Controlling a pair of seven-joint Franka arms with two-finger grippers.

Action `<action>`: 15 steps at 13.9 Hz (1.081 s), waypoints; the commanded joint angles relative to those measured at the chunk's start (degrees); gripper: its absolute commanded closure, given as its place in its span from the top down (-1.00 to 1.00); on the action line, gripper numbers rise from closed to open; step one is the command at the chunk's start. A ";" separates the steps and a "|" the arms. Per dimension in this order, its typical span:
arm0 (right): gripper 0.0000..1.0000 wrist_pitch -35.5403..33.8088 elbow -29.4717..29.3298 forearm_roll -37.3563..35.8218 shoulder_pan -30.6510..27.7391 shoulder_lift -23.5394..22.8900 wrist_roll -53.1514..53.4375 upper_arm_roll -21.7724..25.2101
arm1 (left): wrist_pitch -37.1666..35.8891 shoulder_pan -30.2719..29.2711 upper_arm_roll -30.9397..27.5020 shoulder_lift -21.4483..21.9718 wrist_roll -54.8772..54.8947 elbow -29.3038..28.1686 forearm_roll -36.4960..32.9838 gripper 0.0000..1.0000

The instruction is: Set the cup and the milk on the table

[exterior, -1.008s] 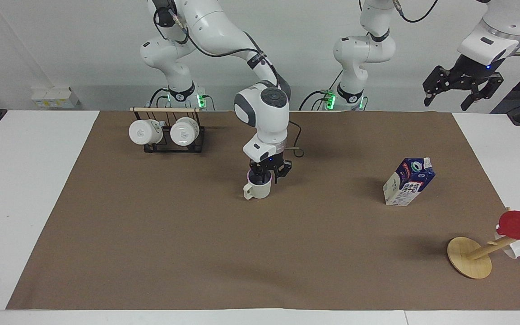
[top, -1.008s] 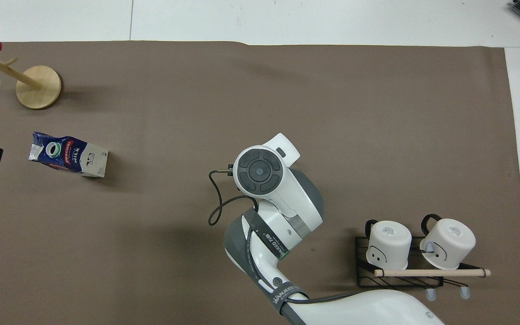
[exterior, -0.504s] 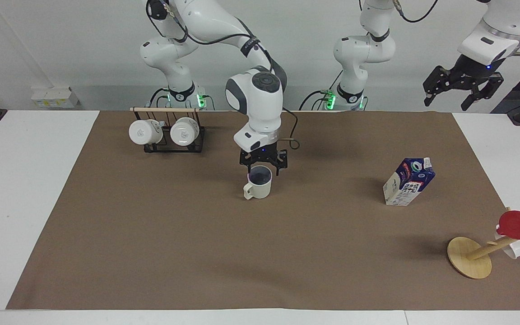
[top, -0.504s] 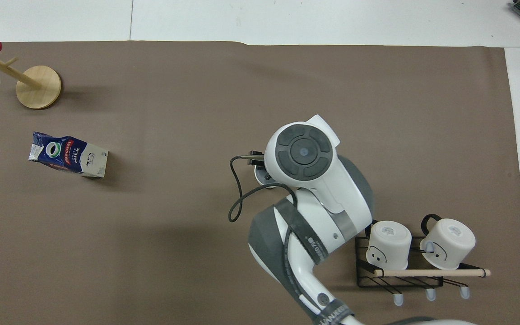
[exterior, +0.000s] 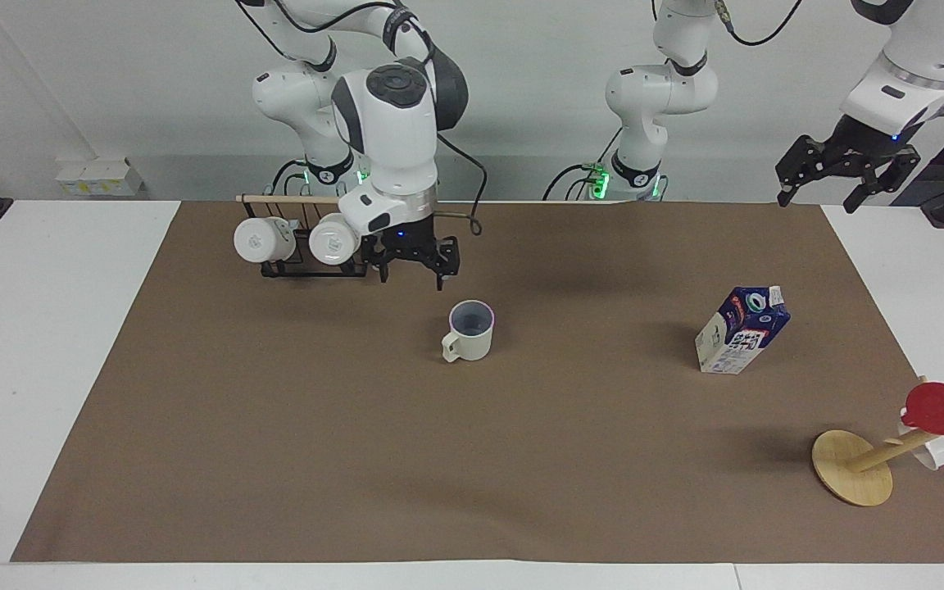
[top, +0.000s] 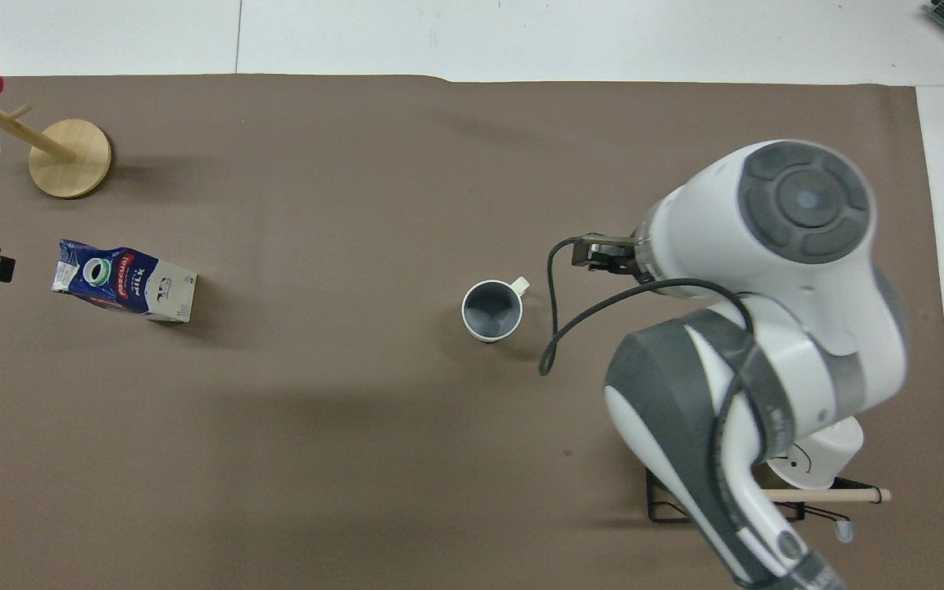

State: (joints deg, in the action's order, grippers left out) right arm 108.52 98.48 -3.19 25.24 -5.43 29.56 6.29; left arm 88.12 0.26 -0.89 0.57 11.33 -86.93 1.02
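The cup (exterior: 469,330) stands upright on the brown sheet (exterior: 357,459) mid-table, free of the right gripper (exterior: 411,264), which hangs empty with fingers apart above the sheet beside the mug rack (exterior: 308,264). The milk (exterior: 742,329) stands toward the left arm's end; the left gripper (exterior: 846,174) waits raised there, fingers spread.

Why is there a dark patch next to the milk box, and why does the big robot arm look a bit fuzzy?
Facing view: the milk throws a soft shadow on the brown sheet, toward the robots and the cup. Overhead view: that shadow lies beside the carton's base; the right arm's big white joint is close under the camera, moving, with smeared edges, hiding part of the mug rack.
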 commanded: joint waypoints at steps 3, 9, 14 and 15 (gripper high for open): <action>1.00 -6.21 0.83 0.73 -9.14 6.73 -11.26 -0.49 | 8.89 -1.93 0.62 1.10 0.80 -8.42 0.12 1.00; 1.00 -13.50 0.31 0.82 -16.97 11.05 -19.62 -0.32 | 19.53 -1.93 0.62 -0.48 0.80 -16.24 0.12 1.00; 1.00 -14.83 -1.00 5.13 -23.57 11.14 -24.72 0.74 | 27.88 -1.14 0.71 -1.27 0.71 -23.63 0.12 1.00; 1.00 -15.18 -3.10 5.12 -23.75 10.62 -24.72 0.74 | 28.77 -1.14 0.71 -1.45 0.62 -24.42 0.12 1.00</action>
State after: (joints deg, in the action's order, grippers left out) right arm 94.50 98.13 0.73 2.43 5.64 6.12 7.26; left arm 113.83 -0.71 -0.36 -1.74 11.33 -108.41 1.02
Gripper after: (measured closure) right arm 0.000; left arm 0.000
